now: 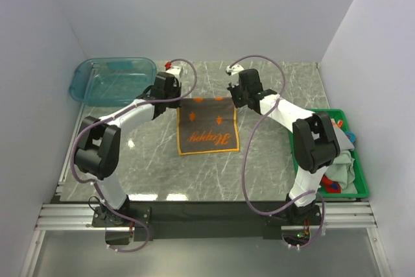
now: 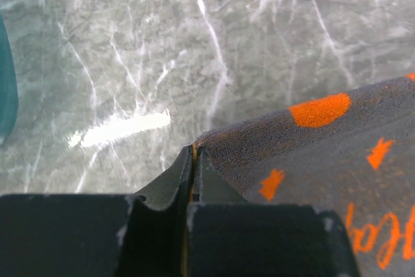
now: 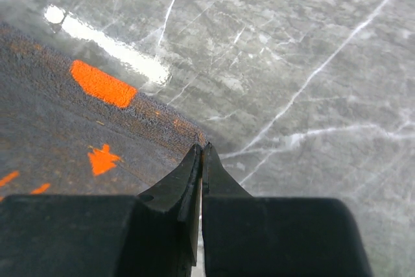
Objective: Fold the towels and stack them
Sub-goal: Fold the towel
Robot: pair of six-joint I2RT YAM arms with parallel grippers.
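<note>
The fingers (image 2: 170,186) of your left gripper (image 2: 193,160) are pressed flat together, low in the left wrist frame at centre. They pinch one corner of the brown towel (image 2: 324,160), and a thin orange hem shows in the seam between them. From that corner the towel spreads away to the lower right, with orange blots and lettering on it. Grey marbled table (image 2: 162,43) fills the upper half, and a sliver of the teal tub (image 2: 5,89) shows at the left edge.

In the right wrist view, your right gripper (image 3: 200,157) is closed just as tightly. Its tips meet at the towel's other far corner, near the frame's centre. The cloth lies to the left, and bare table lies to the upper right.

From the top camera, the towel hangs open from your raised grippers over the middle of the table, lettering upward. Your two grippers hold its two upper corners, the left one at upper left and the right one at upper right. The tub stands at the upper left of the frame. The green crate (image 1: 360,189) sits at the right edge, partly behind your right arm, with the other towels (image 1: 343,165) heaped in it.
</note>
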